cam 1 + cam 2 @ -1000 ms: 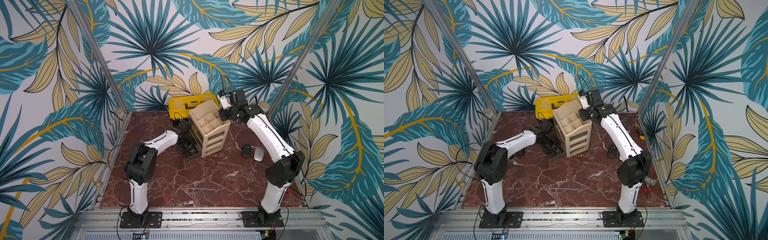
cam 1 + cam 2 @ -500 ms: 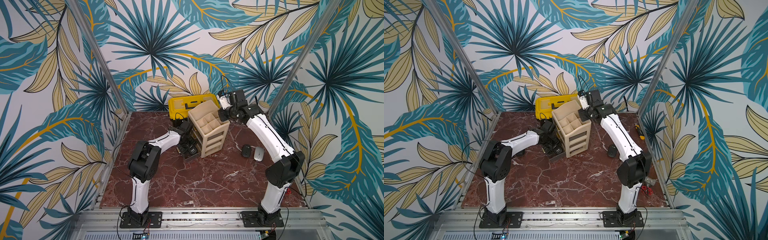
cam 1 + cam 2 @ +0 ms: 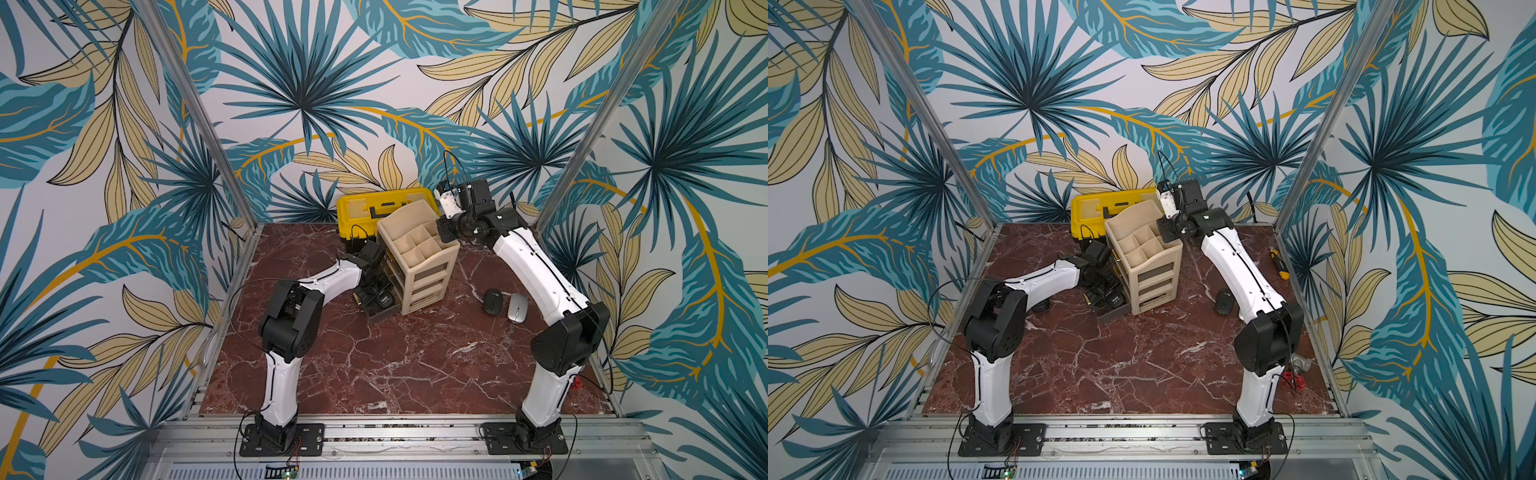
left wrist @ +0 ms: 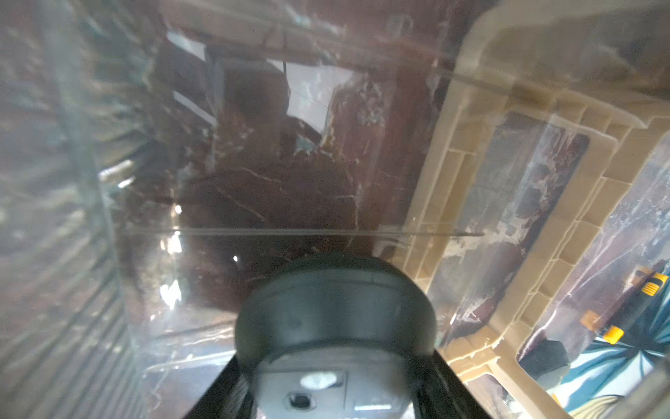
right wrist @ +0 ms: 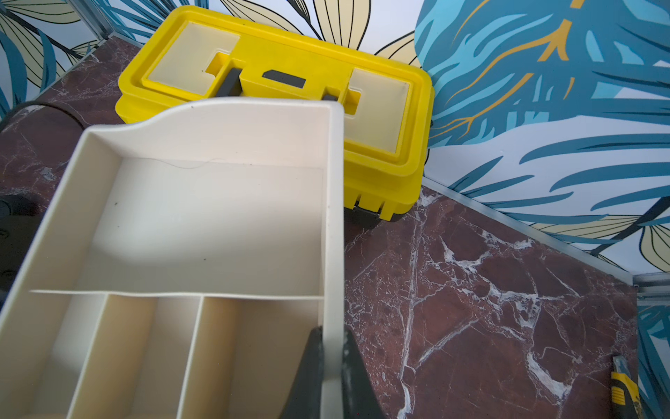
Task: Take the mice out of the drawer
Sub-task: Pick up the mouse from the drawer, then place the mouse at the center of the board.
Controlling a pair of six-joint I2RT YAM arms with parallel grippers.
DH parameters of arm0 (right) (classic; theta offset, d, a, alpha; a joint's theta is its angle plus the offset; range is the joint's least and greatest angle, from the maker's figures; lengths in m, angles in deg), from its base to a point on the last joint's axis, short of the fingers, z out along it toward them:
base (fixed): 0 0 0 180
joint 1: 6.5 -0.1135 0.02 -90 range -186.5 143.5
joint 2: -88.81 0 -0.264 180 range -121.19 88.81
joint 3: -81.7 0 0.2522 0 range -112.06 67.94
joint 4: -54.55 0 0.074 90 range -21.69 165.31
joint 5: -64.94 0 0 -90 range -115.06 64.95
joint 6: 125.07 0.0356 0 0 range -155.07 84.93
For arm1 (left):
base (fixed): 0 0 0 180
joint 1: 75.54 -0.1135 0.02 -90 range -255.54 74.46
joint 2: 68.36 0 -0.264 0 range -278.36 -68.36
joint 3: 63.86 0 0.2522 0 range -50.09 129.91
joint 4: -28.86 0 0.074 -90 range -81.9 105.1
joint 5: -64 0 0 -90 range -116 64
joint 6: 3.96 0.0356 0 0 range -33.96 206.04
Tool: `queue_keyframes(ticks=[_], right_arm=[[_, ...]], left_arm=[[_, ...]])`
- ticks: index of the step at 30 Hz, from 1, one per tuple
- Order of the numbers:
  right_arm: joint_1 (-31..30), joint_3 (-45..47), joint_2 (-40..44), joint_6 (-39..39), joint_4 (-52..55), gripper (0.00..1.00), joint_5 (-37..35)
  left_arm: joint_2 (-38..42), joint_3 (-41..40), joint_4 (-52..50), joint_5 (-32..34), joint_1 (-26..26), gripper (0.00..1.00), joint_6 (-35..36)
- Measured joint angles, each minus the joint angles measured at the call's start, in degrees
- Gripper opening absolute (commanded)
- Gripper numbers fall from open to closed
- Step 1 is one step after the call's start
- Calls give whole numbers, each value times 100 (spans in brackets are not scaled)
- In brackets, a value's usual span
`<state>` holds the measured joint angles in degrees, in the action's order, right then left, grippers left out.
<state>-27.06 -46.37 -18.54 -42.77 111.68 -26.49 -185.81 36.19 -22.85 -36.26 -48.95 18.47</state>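
Observation:
A beige drawer organizer stands at the back of the marble table, with its bottom drawer pulled out toward the left arm. My left gripper reaches down into that drawer. In the left wrist view a black mouse fills the gap, underside toward the camera, with a dark finger against each of its sides. My right gripper is shut on the organizer's top rim. A black mouse and a silver-grey mouse lie on the table right of the organizer.
A yellow toolbox sits behind the organizer against the back wall. A yellow-and-black utility knife lies near the right wall. A small red item rests by the right arm's base. Metal frame posts stand at the back corners.
The left arm's elbow has swung a little to the right, toward the drawer. The left fingers have drawn in on the black mouse. The right arm has stayed put.

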Motion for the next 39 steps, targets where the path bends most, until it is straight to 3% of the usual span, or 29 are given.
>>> queue_keyframes(ticks=[8, 16, 23, 28, 33, 39], right_arm=[[-7, 0, 0, -2, -15, 0, 33], [-7, -52, -35, -2, 13, 0, 44], [-7, -90, -55, 0, 46, 0, 44], [-7, -90, -55, -2, 50, 0, 39], [-7, -90, -55, 2, 55, 0, 28], [-13, -28, -9, 44, 31, 0, -46]], left_arm=[[319, -9, -374, 774, 61, 27, 492], [1130, 166, -1075, 1405, -4, 28, 1093], [2236, 195, -1246, 1436, -428, 29, 1725], [2527, 127, -1637, 1390, -920, 29, 2293], [2253, 2, -1954, 1023, -1425, 29, 2959], [1110, 63, -2192, 671, -1491, 29, 3526]])
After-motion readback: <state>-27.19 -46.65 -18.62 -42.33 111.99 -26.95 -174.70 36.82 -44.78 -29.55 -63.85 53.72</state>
